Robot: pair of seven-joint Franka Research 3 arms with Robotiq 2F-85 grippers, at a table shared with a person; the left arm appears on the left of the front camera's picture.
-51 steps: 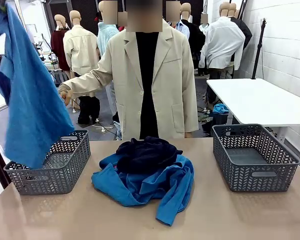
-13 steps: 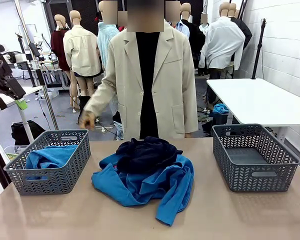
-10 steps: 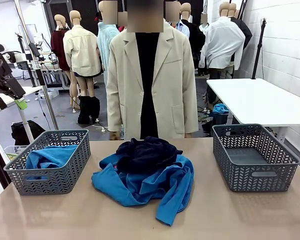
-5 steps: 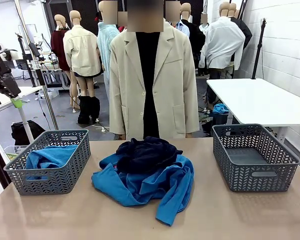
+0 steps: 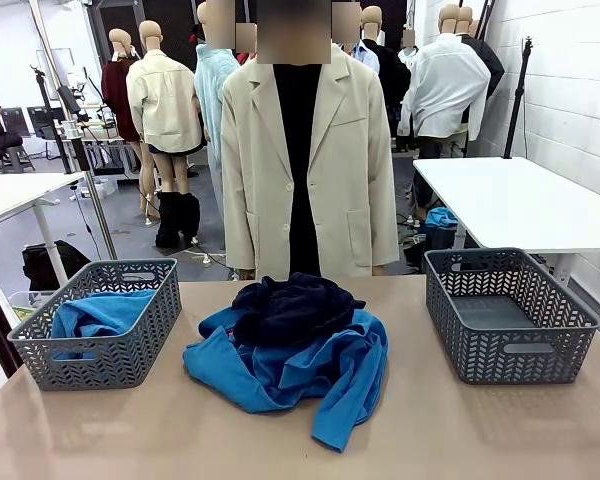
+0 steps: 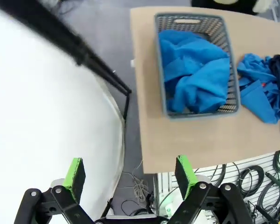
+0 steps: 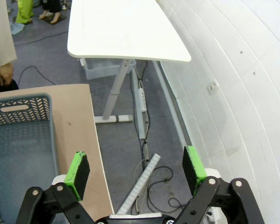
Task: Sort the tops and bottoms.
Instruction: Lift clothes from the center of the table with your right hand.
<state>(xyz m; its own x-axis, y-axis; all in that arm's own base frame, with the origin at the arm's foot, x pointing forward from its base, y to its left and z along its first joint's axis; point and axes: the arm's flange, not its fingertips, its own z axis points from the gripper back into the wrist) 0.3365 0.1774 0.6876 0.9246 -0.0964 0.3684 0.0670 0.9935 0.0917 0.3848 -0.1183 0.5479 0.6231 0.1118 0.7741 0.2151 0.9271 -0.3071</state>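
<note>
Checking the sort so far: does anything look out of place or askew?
Nothing spilled or damaged. The dark bottoms lie heaped on the blue tops mid-table, unsorted, one sleeve trailing toward the near edge. One top sits in the left basket.

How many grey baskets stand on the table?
2. The left basket holds a blue top; the right basket stands right of the clothes pile. None seems hidden.
</note>
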